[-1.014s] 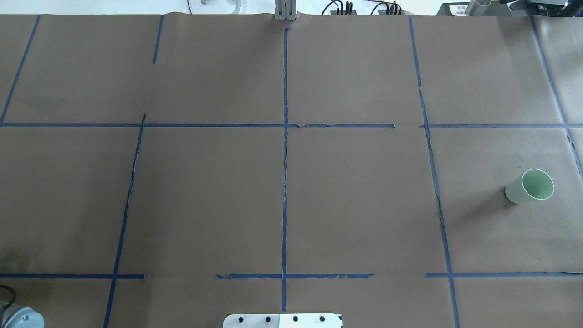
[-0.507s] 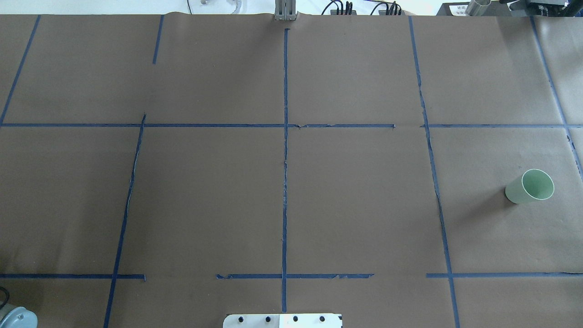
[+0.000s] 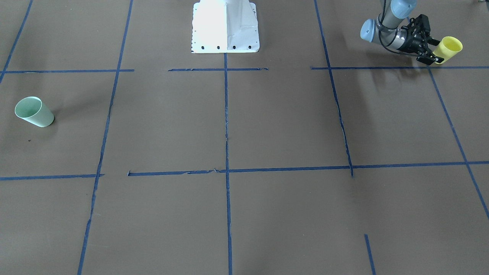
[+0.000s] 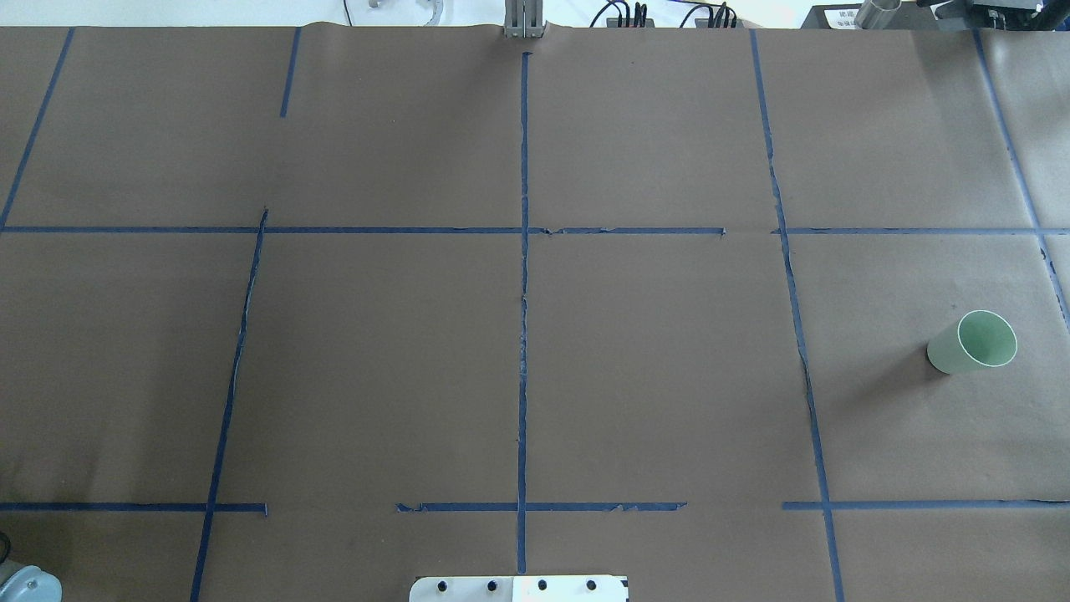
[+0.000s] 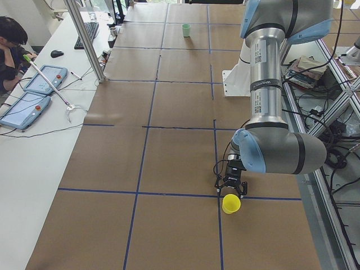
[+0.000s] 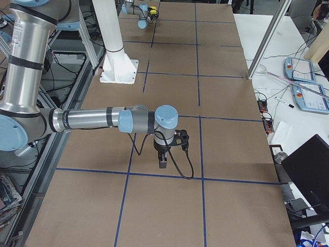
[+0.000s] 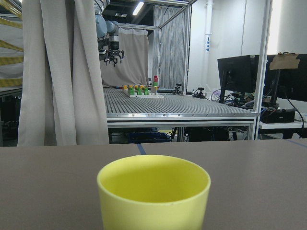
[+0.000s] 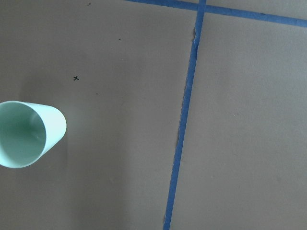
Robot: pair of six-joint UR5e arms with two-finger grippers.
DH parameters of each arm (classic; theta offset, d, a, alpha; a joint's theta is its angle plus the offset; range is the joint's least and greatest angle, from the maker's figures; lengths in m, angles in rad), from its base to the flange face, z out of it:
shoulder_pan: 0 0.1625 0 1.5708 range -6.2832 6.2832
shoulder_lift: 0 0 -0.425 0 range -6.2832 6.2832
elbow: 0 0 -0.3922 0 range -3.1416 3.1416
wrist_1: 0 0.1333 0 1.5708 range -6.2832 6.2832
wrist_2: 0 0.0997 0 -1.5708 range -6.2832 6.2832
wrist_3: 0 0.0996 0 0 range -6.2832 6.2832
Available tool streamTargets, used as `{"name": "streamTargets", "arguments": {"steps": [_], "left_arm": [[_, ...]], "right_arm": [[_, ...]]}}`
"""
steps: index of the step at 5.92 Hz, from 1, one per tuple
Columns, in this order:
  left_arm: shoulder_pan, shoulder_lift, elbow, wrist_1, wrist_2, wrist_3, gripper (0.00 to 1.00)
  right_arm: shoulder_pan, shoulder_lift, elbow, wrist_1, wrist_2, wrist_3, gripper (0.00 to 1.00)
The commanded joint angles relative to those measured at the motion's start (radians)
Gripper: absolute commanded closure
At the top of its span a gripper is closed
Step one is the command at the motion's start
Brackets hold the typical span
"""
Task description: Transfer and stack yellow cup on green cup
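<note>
Noted left gripper (image 3: 431,49) low at left end of table (image 3: 267,126), fingers spread either side of upright yellow cup (image 3: 447,49); contact probably not yet made, view too coarse. Side approach suits carrying mouth-up. Located green cup (image 3: 34,112) upright at far right, well apart, awaiting the stack. Seen right gripper (image 6: 163,162) hanging near it, fully open

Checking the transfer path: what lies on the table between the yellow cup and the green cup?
Only bare brown paper crossed by blue tape lines lies between the yellow cup and the green cup, as the front-facing view shows.
</note>
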Motion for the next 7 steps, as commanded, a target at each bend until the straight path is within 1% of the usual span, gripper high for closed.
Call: {"name": "streamTargets", "arguments": {"steps": [1,2,4,5,6,7], "left_arm": [[0.016,0.0,0.026,-0.002,0.0,-0.015,0.0],[0.022,0.003,0.051,-0.034,0.002,-0.015,0.0],[0.022,0.005,0.068,-0.048,0.006,-0.015,0.0],[0.022,0.012,0.07,-0.051,0.006,-0.015,0.03],[0.022,0.023,0.071,-0.063,0.009,-0.015,0.37],[0.022,0.025,0.073,-0.062,0.011,-0.015,0.39]], "right_arm": [[-0.002,0.0,-0.001,0.0,0.0,0.0,0.0],[-0.002,0.0,-0.001,0.0,0.0,0.0,0.0],[-0.002,0.0,-0.001,0.0,0.0,0.0,0.0],[-0.002,0.0,-0.001,0.0,0.0,0.0,0.0],[-0.002,0.0,-0.001,0.0,0.0,0.002,0.0],[0.0,0.0,0.0,0.0,0.0,0.002,0.0]]}}
